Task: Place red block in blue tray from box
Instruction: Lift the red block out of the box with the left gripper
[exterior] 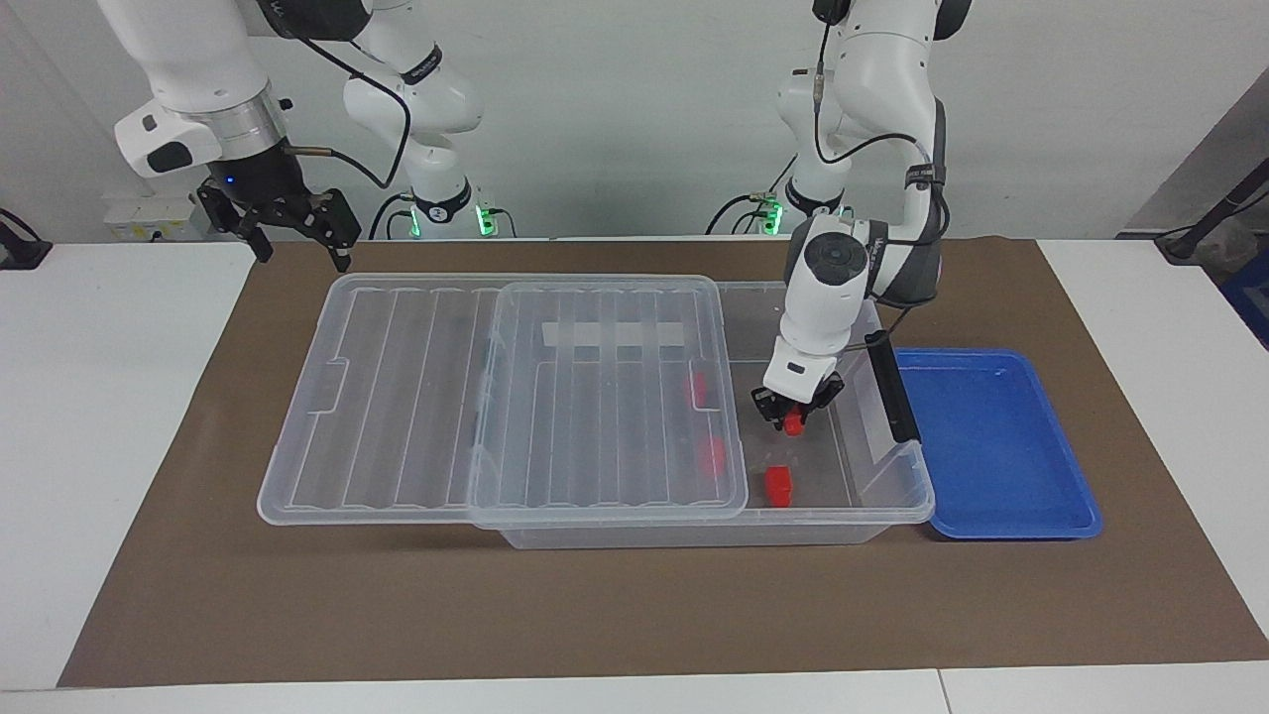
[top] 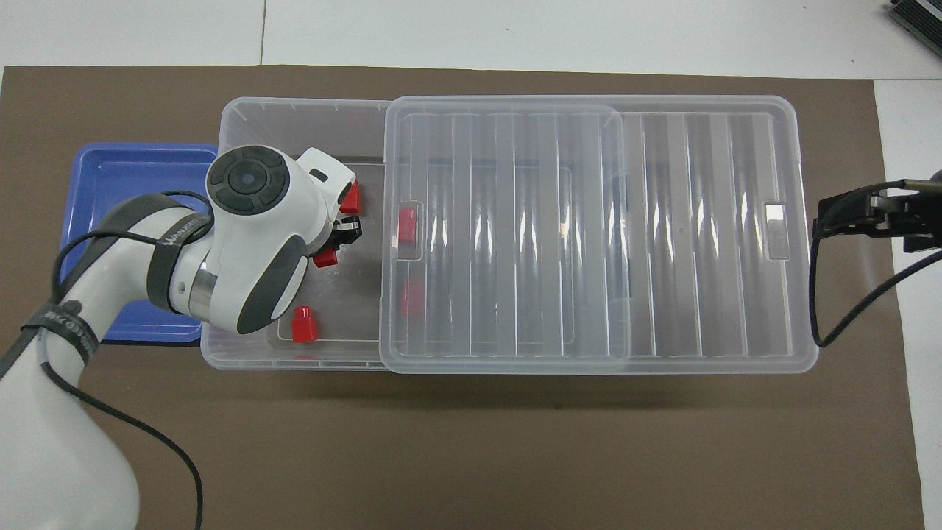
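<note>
So the left gripper [exterior: 794,416] is down inside the open end of the box [exterior: 897,501], and its fingers are pinched tight on a red block [exterior: 793,424]. Looks like the block is just clear of the box floor, though from this angle I can't swear it isn't touching. The wrist comes in nearly vertical, which makes sense: the walls are tall and that's the only clean way in and out.

The lid [exterior: 416,397] is slid sideways toward the right arm's end of the table, so only the end by the blue tray [exterior: 1001,446] is uncovered. That's why the picking happens there. Another red block [exterior: 779,485] sits on the box floor near the wall farthest from the robots, and at least two more show as red blurs through the lid's edge [exterior: 710,454].

The blue tray sits on the brown mat [exterior: 634,605] right against the box's end wall, just past the black latch [exterior: 892,387], nothing in it. Short hop for the drop, I'd guess: up over the rim, then sideways.

The right gripper [exterior: 297,248] hangs with its jaws spread wide over its own end of the mat, just waiting.
</note>
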